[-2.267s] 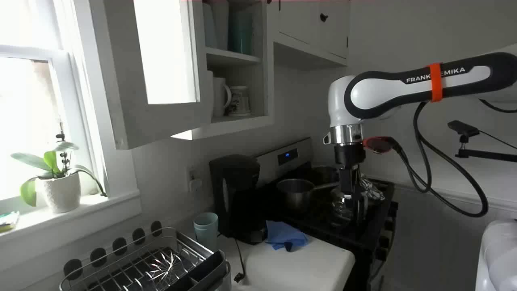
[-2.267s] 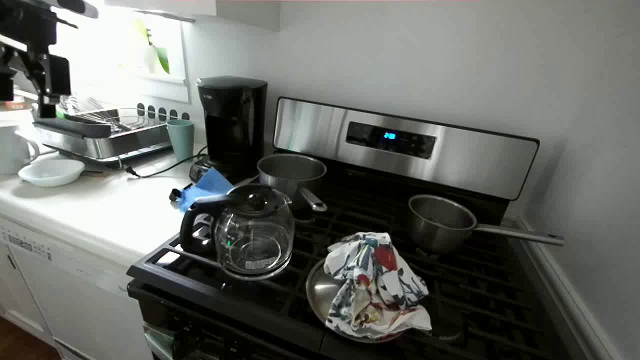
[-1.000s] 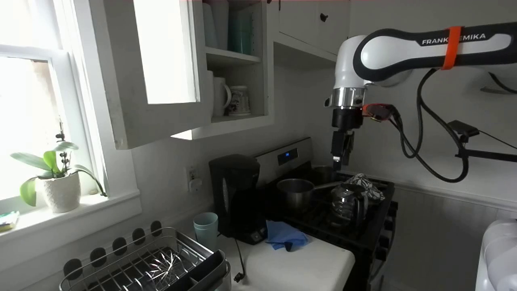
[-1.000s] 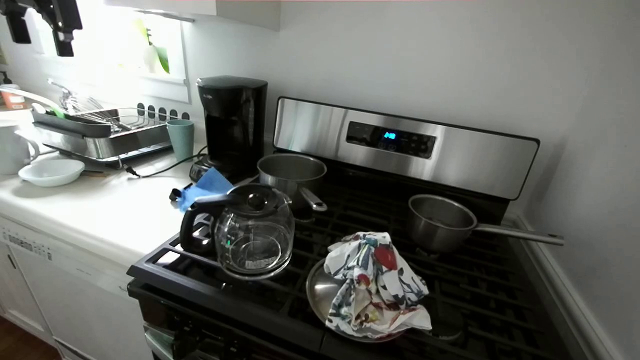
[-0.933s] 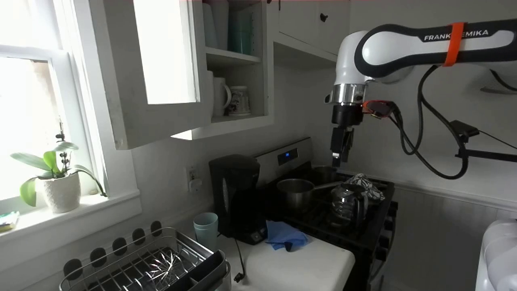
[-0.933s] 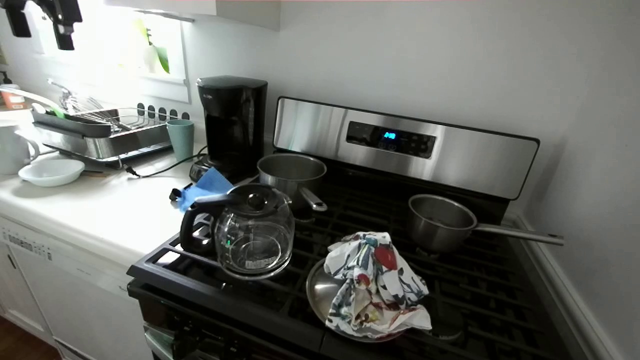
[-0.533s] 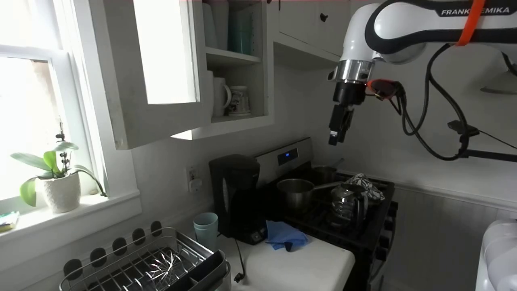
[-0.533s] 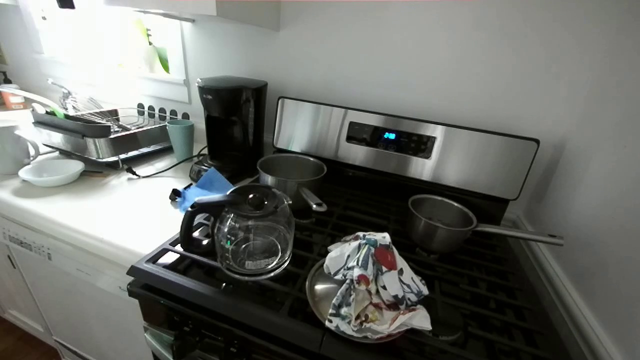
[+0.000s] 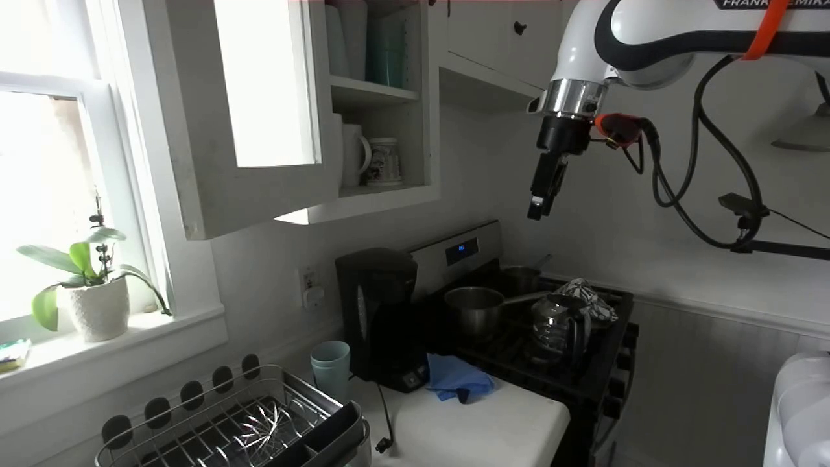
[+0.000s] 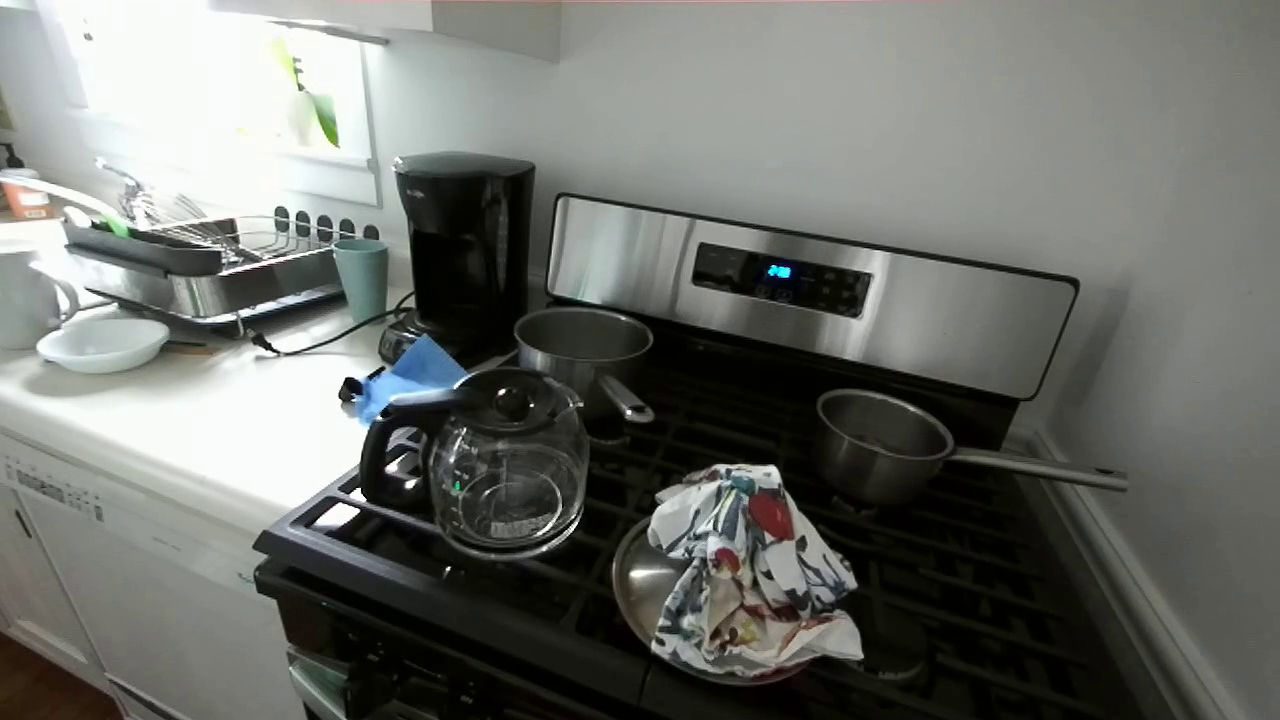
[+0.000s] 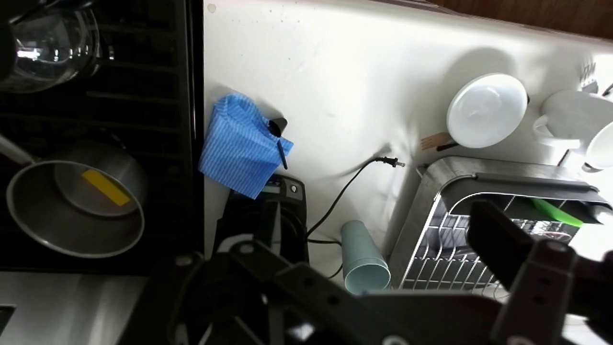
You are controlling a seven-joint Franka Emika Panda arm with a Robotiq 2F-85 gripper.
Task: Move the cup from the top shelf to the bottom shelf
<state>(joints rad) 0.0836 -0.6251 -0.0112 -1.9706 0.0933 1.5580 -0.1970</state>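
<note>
Dish rack (image 9: 214, 429): it stands at the far left, below the window; I judge that it has no part in the task.
Cabinet door (image 9: 259, 201): it is open, so both shelves can be reached, though the door hides their left part in an exterior view.
Stacked tumblers (image 9: 331, 370): they stand upright on the counter, beside the coffee maker (image 9: 379, 311); being on no shelf, they are probably not meant.
Top shelf (image 9: 374, 89): it bears a teal tumbler (image 9: 386, 57) at the right and two pale cups (image 9: 353, 39) more to the left. The teal tumbler is perhaps the cup to move, but I cannot tell for certain which one is meant.
Bottom shelf (image 9: 360, 191): it bears a white mug (image 9: 352, 155) and, just beside it, a patterned mug (image 9: 384, 163). No teal tumbler is visible here, so the placing seems not yet done.
Gripper (image 9: 538, 211): it hangs in the air on the stove side, well apart from the cabinet. In the wrist view the jaws are wide and hold nothing. By my judgement the task is at its beginning: reaching, grasping, lowering and releasing are all left.
</note>
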